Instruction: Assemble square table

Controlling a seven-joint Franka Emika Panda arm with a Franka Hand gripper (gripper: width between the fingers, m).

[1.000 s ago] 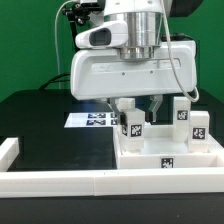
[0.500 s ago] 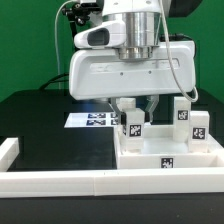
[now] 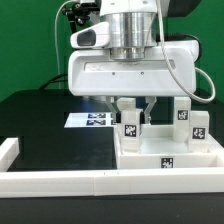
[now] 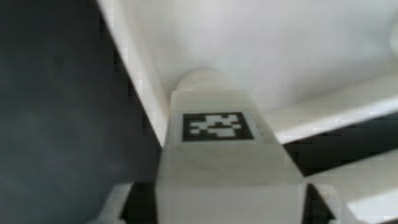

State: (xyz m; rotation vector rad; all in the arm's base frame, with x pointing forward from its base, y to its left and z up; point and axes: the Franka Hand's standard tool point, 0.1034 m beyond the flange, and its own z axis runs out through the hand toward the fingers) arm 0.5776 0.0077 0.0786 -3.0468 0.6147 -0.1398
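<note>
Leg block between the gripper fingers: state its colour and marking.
White leg block with a black-and-white square tag; the wrist view shows it best.

1. Backdrop: a plain green wall (image 3: 30,45) fills the upper left of the frame and shows again at the upper right edge.
2. Counter (image 3: 50,125): a black, matte surface spans the middle and lower left.
3. Marker board (image 3: 92,119): lies flat on the counter, centre frame.
4. Lighting: even and bright, without hard shadows.
</note>
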